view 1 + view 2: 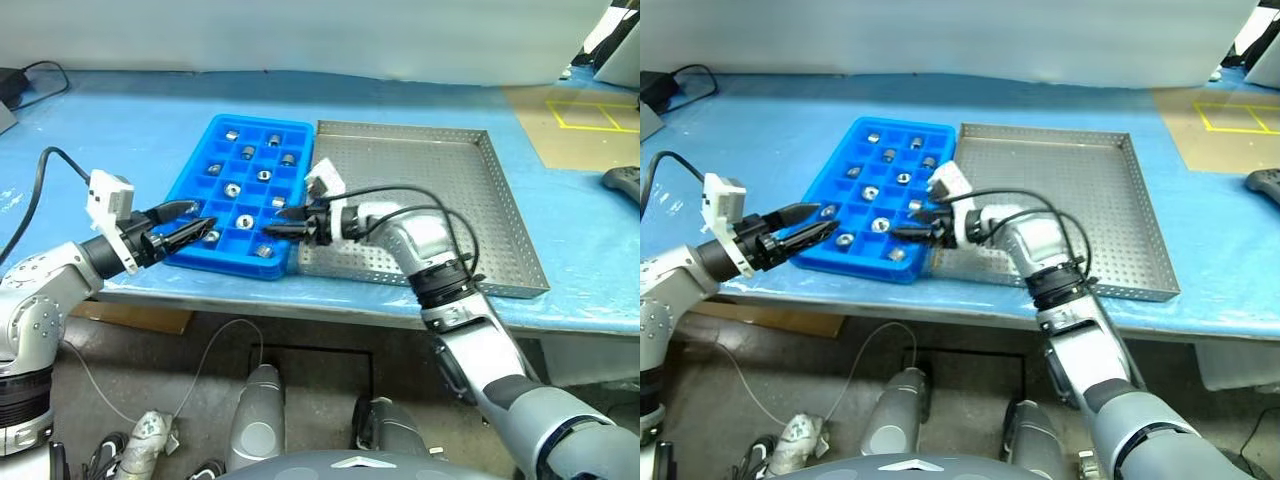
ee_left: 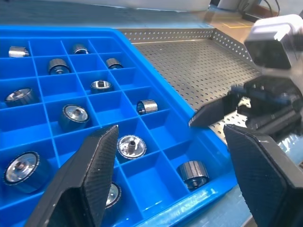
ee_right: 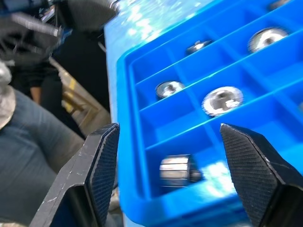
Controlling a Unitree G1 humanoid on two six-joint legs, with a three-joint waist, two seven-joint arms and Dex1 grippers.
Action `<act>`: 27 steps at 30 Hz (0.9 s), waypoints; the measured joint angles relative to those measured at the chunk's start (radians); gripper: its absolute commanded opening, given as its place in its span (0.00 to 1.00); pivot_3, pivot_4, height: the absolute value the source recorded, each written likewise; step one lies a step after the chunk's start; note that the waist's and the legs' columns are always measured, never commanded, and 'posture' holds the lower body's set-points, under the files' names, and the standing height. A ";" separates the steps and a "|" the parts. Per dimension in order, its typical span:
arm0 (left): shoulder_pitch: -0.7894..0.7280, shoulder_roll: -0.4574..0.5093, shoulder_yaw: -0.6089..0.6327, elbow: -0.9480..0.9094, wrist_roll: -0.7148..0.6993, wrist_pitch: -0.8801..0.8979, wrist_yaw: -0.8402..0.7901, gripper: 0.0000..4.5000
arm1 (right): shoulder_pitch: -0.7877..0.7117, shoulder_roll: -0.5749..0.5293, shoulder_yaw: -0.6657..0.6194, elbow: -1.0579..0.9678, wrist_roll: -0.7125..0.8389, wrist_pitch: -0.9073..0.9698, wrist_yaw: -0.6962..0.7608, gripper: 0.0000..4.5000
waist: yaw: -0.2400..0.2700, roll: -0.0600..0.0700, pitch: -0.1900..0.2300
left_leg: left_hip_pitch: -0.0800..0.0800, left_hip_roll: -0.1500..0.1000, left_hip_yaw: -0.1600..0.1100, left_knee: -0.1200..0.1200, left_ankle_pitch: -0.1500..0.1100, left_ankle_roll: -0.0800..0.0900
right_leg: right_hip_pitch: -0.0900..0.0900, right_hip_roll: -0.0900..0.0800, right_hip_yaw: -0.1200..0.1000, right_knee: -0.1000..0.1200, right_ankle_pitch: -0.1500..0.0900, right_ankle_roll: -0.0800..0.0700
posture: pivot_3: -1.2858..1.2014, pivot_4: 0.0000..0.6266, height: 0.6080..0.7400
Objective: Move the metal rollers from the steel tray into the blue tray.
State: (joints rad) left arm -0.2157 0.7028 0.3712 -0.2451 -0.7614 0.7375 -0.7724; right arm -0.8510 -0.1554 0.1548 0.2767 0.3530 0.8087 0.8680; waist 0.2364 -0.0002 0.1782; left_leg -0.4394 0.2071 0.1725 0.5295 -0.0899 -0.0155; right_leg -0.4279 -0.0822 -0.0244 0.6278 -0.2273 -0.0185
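Right gripper [image 1: 277,222] is seen open, empty, over blue tray [image 1: 196,176] near edge; a metal roller [image 3: 177,170] lies below. Left gripper [image 1: 190,224] open, empty, at tray's left corner.

Hidden and cut-off bits from my seat

My right arm covers part of the left side of the steel tray [image 1: 500,200], so I can't check it for rollers. In the right wrist view the blue tray [image 3: 128,94] runs off the frame, and the roller [image 3: 176,170] in its corner cell is blurred. The left gripper [image 1: 200,222] hides part of the tray's near-left cells.
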 measured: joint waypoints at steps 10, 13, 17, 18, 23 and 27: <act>-0.136 -0.257 -0.145 0.104 0.086 -0.090 0.150 0.83 | 0.043 -0.075 -0.217 -0.068 -0.028 -0.155 -0.260 0.78 | -0.006 -0.001 -0.001 | 0.001 -0.001 0.002 0.002 0.004 -0.006 | 0.003 0.000 0.000 0.000 0.002 0.001 | 0.61 0.24 1.00; -0.176 -0.320 -0.189 0.156 0.109 -0.114 0.162 0.83 | 0.061 -0.084 -0.238 -0.043 -0.058 -0.183 -0.333 0.78 | -0.015 -0.001 -0.001 | 0.000 0.000 0.003 0.004 0.004 -0.006 | 0.003 0.002 -0.001 0.000 0.003 0.003 | 0.60 0.24 1.00; -0.256 -0.353 -0.225 0.217 0.144 -0.146 0.165 0.83 | 0.065 -0.084 -0.246 -0.045 -0.056 -0.194 -0.363 0.78 | -0.037 -0.001 -0.001 | -0.001 0.000 0.003 0.006 0.004 -0.006 | 0.003 0.002 -0.001 0.001 0.003 0.003 | 0.58 0.24 1.00; -0.273 -0.356 -0.231 0.234 0.154 -0.156 0.163 0.83 | 0.070 -0.083 -0.250 -0.054 -0.055 -0.195 -0.370 0.78 | -0.041 -0.001 -0.001 | -0.001 0.000 0.003 0.006 0.004 -0.006 | 0.003 0.002 -0.001 0.000 0.003 0.003 | 0.58 0.24 1.00; -0.303 -0.359 -0.254 0.321 0.205 -0.219 0.137 0.83 | 0.121 -0.079 -0.254 -0.140 -0.036 -0.188 -0.394 0.78 | -0.064 -0.001 -0.001 | 0.000 0.000 0.003 0.006 0.004 -0.005 | 0.004 0.002 -0.001 0.000 0.003 0.003 | 0.56 0.24 1.00; -0.305 -0.361 -0.252 0.368 0.218 -0.243 0.122 0.83 | 0.230 -0.079 -0.250 -0.270 -0.013 -0.141 -0.411 0.78 | -0.072 -0.001 -0.001 | -0.001 0.000 0.003 0.007 0.003 -0.003 | 0.005 0.002 -0.001 -0.001 0.003 0.003 | 0.55 0.24 1.00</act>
State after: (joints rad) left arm -0.5203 0.3419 0.1189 0.1230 -0.5436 0.4949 -0.6506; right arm -0.6206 -0.2339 -0.0948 0.0066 0.3397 0.6682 0.4567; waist 0.1649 -0.0008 0.1773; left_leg -0.4403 0.2070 0.1751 0.5366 -0.0872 -0.0190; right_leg -0.4233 -0.0803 -0.0255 0.6269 -0.2239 -0.0157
